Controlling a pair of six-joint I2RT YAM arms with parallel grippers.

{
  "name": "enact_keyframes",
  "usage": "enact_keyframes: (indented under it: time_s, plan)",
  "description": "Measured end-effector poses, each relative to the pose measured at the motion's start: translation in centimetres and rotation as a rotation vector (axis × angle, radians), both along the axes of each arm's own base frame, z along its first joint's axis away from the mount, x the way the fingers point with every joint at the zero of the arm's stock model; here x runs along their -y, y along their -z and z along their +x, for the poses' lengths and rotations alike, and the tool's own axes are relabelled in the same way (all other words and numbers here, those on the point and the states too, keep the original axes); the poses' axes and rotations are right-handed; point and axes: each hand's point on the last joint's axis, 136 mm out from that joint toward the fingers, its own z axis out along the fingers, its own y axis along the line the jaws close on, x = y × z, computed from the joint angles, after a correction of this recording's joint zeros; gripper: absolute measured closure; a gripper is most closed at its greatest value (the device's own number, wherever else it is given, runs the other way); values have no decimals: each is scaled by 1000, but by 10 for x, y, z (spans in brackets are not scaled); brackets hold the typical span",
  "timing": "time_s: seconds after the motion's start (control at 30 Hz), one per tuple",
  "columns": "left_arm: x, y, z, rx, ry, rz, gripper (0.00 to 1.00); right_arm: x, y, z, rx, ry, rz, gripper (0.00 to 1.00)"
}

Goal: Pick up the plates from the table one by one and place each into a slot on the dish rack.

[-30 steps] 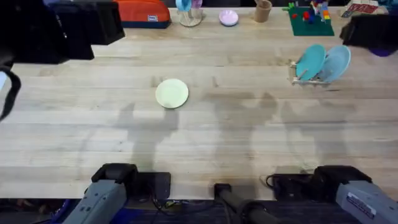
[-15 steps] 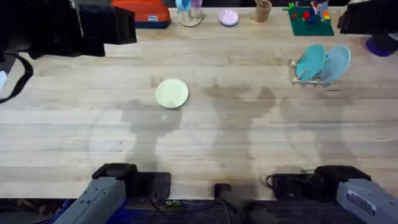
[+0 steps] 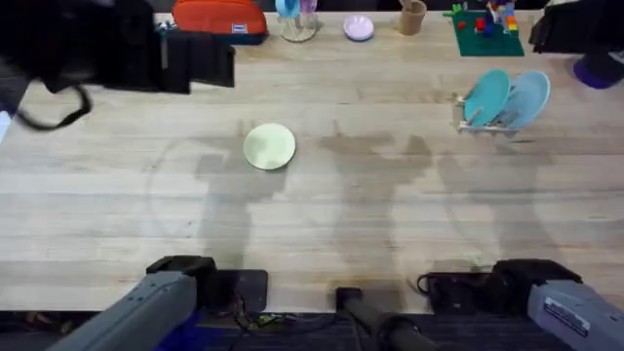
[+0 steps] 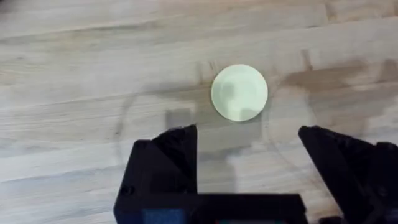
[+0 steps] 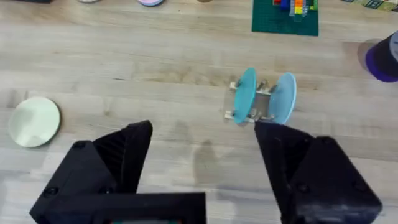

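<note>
A pale cream-yellow plate (image 3: pixel 269 146) lies flat on the wooden table (image 3: pixel 351 214), left of centre. My left gripper (image 4: pixel 249 163) hovers high over the table with the cream plate (image 4: pixel 239 92) just ahead of its open, empty fingers. The small dish rack (image 3: pixel 475 119) stands at the right, with a teal plate (image 3: pixel 486 96) and a light blue plate (image 3: pixel 527 97) upright in its slots. My right gripper (image 5: pixel 205 168) is raised and open, holding nothing. The rack (image 5: pixel 260 106) lies ahead of it, and the cream plate (image 5: pixel 34 121) is far off to one side.
Along the far edge stand an orange-red case (image 3: pixel 219 18), a stand with blue and purple cups, a small pink dish (image 3: pixel 358 27), a wooden cup (image 3: pixel 411 17) and a green baseplate with bricks (image 3: pixel 486 31). A purple object (image 3: pixel 595 70) sits at the far right.
The left arm's dark shape has swung rightward across the upper left of the overhead view, nearer the cream plate. The right arm shifted slightly toward the far edge, and all plates stayed put.
</note>
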Motion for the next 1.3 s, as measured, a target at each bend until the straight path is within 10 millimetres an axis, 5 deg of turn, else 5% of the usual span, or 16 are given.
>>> enact_keyframes:
  time_s: [0.1, 0.33, 0.4, 0.53, 0.6, 0.9, 1.3]
  plan:
    - [10, 19, 14, -84, 44, -42, 9, 0, 0, 0, 0, 0, 0, 7]
    - [22, 25, 18, -121, 120, -144, 16, 0, 0, 0, 0, 0, 0, 7]
    - [19, 27, 20, -133, 118, -181, 181, 0, 0, 0, 0, 0, 0, 7]
    - [11, 35, 23, -148, 99, -249, 817, 0, 0, 0, 0, 0, 0, 8]
    - [8, 43, 20, -167, 87, -283, 946, 0, 0, 0, 0, 0, 0, 6]
    - [13, 84, 12, -224, 99, -439, 958, 0, 0, 0, 0, 0, 0, 8]
    - [15, 124, 25, -286, 132, -499, 958, 0, 0, 0, 0, 0, 0, 7]
